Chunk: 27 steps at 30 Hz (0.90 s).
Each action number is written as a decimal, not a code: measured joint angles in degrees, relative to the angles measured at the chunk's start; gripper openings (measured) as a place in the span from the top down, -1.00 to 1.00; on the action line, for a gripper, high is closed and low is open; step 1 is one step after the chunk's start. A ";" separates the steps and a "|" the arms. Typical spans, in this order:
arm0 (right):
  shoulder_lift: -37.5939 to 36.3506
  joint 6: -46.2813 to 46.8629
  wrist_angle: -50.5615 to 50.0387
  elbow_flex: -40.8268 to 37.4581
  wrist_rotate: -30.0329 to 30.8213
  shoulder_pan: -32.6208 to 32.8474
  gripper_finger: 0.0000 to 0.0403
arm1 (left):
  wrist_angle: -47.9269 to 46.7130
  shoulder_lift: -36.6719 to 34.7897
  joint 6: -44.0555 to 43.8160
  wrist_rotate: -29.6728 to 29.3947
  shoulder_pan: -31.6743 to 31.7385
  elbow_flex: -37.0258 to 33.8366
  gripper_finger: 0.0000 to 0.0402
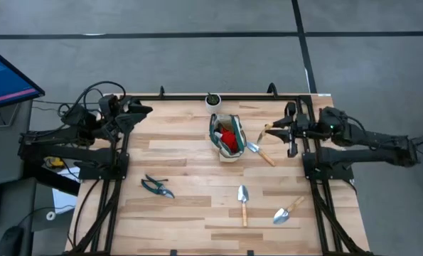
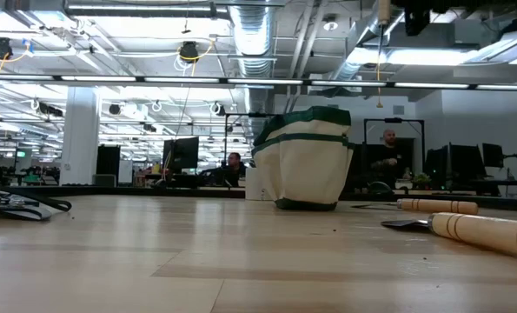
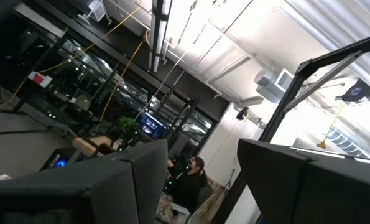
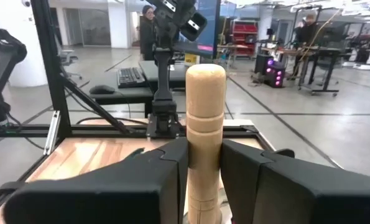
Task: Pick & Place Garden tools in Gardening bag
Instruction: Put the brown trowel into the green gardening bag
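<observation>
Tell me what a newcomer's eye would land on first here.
First, the cream bag with red inside, standing at the table's back middle. Next, the right pincer shut on a trowel by its wooden handle, just right of the bag. Loose shears and two more trowels lie toward the front.

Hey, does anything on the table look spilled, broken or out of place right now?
Nothing stands out. The gardening bag stands upright, pruning shears and three trowels lie flat on the table, and the right end effector grips a trowel handle.
</observation>
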 joint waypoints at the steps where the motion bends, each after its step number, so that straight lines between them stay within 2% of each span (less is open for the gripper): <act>1: 0.36 0.15 0.03 0.00 -2.40 -1.69 0.68 | -0.02 0.24 0.00 -0.04 0.00 0.00 0.07; 6: 5.05 3.95 1.93 0.02 -9.97 -5.76 0.68 | -0.09 1.07 0.01 -0.30 0.00 0.00 0.07; 10: 8.80 3.63 2.23 0.00 -10.14 -5.18 0.68 | 0.04 1.48 0.02 -0.87 0.00 0.00 0.07; 15: 9.56 1.83 4.49 0.02 -9.44 -6.14 0.68 | 0.03 1.45 0.01 -0.87 0.00 -0.02 0.07; 21: 9.97 1.30 8.69 0.03 -13.81 -9.35 0.68 | 0.02 1.59 0.02 -0.87 0.00 -0.02 0.07; 27: 13.69 1.50 11.82 0.04 -19.45 -13.90 0.68 | 0.04 1.62 0.00 -0.87 0.00 -0.02 0.07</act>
